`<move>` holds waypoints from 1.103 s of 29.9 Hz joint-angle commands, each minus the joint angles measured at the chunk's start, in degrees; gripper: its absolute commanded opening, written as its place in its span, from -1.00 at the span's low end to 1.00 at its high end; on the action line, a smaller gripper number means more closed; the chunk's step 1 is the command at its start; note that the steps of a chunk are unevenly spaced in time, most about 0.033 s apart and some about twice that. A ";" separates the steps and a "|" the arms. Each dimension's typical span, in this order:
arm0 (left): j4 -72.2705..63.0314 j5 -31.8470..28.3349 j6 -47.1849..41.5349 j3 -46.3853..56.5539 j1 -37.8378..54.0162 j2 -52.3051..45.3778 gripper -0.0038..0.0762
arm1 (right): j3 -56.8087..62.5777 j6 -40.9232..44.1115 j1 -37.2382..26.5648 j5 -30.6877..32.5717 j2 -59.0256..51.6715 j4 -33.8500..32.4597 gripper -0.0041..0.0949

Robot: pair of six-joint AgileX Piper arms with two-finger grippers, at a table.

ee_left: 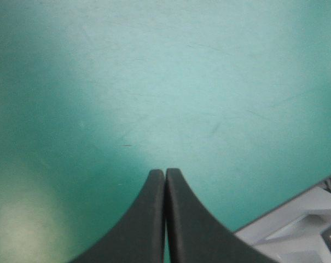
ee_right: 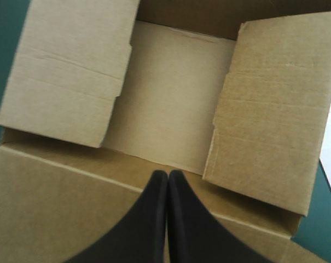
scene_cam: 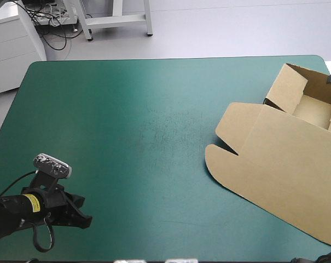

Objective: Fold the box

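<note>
Box (scene_cam: 274,164) cut off at the high view's 3 o'clock edge, its 5 o'clock corner out of sight, left arm (scene_cam: 12,211) cut off at 8 o'clock.

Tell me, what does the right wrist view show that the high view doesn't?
Only the right wrist view: the right claw, shut, poised over the tray between two side flaps. Only the high view: the left claw at the near left corner of the teal-green cover, and the lid lying flat. Both: the brown box on that cover.
</note>
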 commanded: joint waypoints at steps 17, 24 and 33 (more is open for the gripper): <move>13.43 -3.36 -3.38 -0.28 -0.28 -0.15 -0.98 | 33.59 -3.12 23.02 -0.99 -40.58 1.70 -0.96; 8.31 -11.20 -1.93 6.37 -0.28 -4.80 -0.98 | 46.54 -7.25 23.43 -1.47 -54.09 1.91 -0.96; 7.90 -13.43 -1.56 16.37 -0.28 -13.34 -0.98 | 64.23 -7.25 23.43 -10.30 -69.90 2.23 -0.96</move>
